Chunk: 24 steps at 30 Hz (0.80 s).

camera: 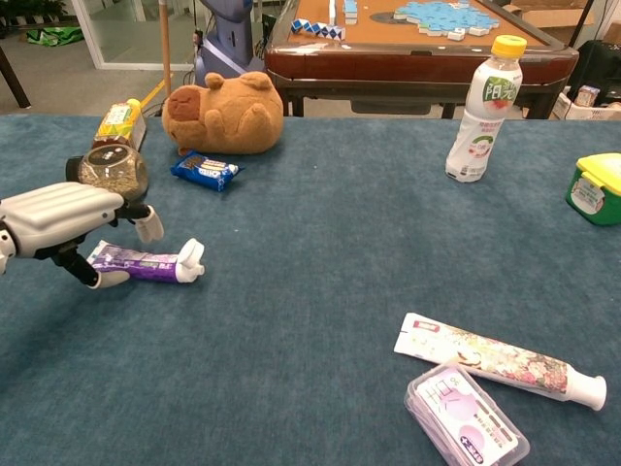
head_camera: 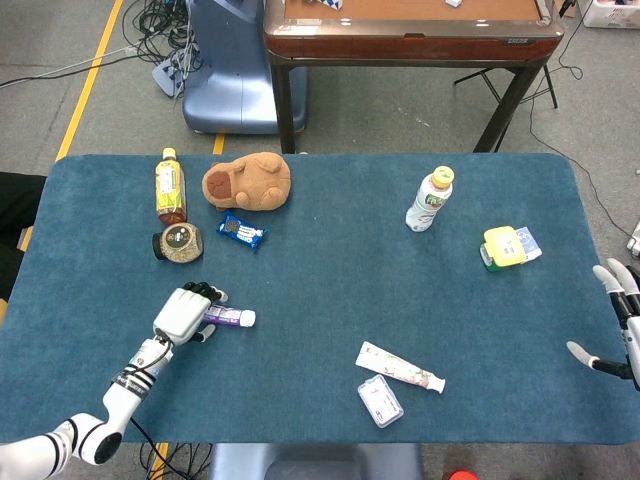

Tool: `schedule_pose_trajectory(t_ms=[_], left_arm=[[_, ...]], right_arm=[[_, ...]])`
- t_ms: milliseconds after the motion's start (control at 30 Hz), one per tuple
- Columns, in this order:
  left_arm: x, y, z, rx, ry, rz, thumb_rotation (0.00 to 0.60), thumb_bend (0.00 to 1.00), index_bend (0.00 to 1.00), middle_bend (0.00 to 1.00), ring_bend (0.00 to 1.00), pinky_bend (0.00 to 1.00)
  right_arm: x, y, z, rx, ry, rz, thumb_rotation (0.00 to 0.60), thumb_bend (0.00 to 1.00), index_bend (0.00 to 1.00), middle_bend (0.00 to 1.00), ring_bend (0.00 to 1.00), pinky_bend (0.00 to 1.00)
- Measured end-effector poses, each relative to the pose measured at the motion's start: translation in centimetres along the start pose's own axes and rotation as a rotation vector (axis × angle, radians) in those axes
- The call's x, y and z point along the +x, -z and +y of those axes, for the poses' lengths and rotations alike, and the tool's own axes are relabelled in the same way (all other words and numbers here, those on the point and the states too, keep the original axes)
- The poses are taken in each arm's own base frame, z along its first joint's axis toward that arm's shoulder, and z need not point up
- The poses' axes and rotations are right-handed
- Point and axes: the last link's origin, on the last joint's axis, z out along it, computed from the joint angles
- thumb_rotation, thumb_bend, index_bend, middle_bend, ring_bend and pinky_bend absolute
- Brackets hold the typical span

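Left robot hand (camera: 60, 218) open around purple tube (camera: 146, 263) at its tail, tube lengthwise left-right, cap pointing right

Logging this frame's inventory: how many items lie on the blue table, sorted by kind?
Bottles: 2, tea bottle, white drink bottle
Tubes: 2, purple tube, floral tube
Jars: 1, jar
Plush toys: 1, capybara
Packets: 2, blue packet, blue-white packet
Boxes: 2, yellow-green box, clear case
Total: 10

Matt blue cloth table (head_camera: 330, 300), glossy plastic purple tube (camera: 146, 263), fuzzy plush toy (camera: 223, 114).
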Motion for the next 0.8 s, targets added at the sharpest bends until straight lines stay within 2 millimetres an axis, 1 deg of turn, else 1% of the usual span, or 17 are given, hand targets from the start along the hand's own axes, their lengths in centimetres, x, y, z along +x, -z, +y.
schedule_pose_trajectory(t_ms=[133,300,800], left_arm=[[-0.21,-0.09,0.09,0.005,0.000,0.006,0.600,0.27,0.36,0.39,0.27,0.28],[-0.36,-0.30,-0.12,0.015,-0.029,0.015,0.600,0.27,0.38,0.40,0.27,0.29],[-0.78,-0.57,-0.31,0.028,-0.047,-0.006,0.600,0.27,0.38,0.40,0.27,0.29]], right_arm=[[0.07,0.02,0.02,0.002,-0.001,0.002,0.600,0.01,0.00,0.05,0.00,0.00],[0.11,0.00,0.05,0.001,-0.003,0.002,0.600,0.01,0.00,0.05,0.00,0.00],[0.08,0.19,0.30,-0.009,-0.006,0.000,0.600,0.01,0.00,0.05,0.00,0.00]])
